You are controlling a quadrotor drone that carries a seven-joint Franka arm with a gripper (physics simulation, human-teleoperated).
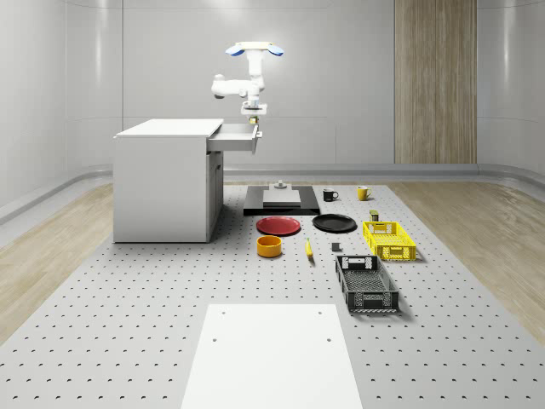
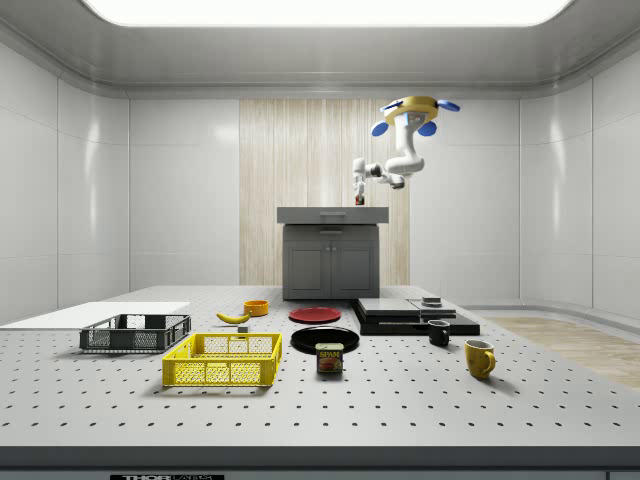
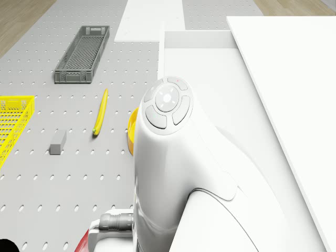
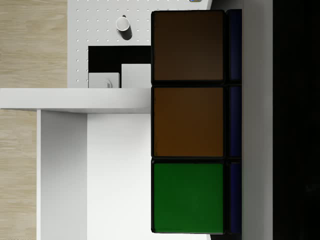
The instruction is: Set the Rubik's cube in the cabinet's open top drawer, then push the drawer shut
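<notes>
Pale panelled walls (image 1: pixel 341 77), a wood-grain wall strip (image 1: pixel 434 81), wooden floor (image 1: pixel 51 247), bright ceiling light panel (image 2: pixel 320 10).

Sim lab — perforated bench (image 1: pixel 128 341), bare wall panels (image 1: pixel 341 68).

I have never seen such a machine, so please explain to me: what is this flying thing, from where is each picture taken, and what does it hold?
It is a simulated drone with a white robot arm hanging under it; the arm ends in a gripper. The drone hovers over the open top drawer of a white cabinet.

The whole-scene view looks from in front and above. The side view looks across the bench from one side. The drone view looks down from the drone's body along the arm. The wrist view looks along the gripper.

In the wrist view, the big brown and green squares are the Rubik's cube, held close to the camera, with the drawer below it.

On the bench lie a red plate, a black plate, an orange bowl, a banana, a yellow basket, a grey basket and two mugs.
</notes>
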